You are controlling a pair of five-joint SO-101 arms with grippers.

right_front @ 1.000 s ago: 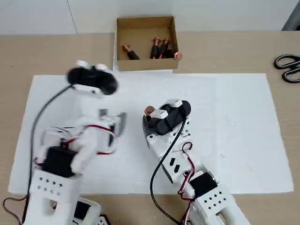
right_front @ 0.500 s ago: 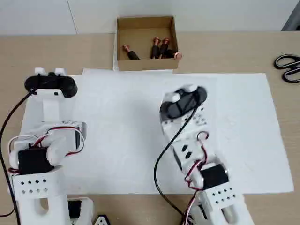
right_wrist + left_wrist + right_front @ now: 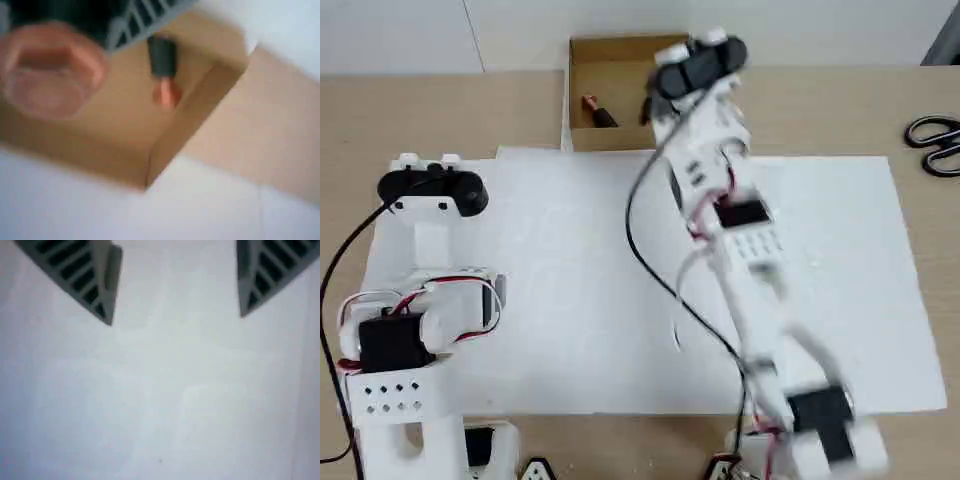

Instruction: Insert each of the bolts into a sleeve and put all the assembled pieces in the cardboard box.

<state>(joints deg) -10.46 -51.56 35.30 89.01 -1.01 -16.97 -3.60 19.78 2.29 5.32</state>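
Note:
The cardboard box (image 3: 612, 139) stands at the table's far edge. Over its right half hangs my right gripper (image 3: 658, 100), arm stretched out, shut on a bolt-and-sleeve piece. The piece's copper hex head (image 3: 50, 70) shows close up in the right wrist view. Another assembled piece (image 3: 598, 113), a black sleeve with a copper bolt (image 3: 162, 70), lies on the box floor by the wall (image 3: 190, 125). My left gripper (image 3: 425, 190) is drawn back at the left. It is open over bare white paper (image 3: 175, 316), holding nothing.
A white paper sheet (image 3: 570, 300) covers the table's middle. Black-handled scissors (image 3: 935, 140) lie at the far right edge. The left arm's base (image 3: 400, 400) stands at the near left, with cables around it.
The right arm has swung from the middle of the paper out over the box, carrying its piece. The left arm pulled back to the left a second ago and has kept still since.

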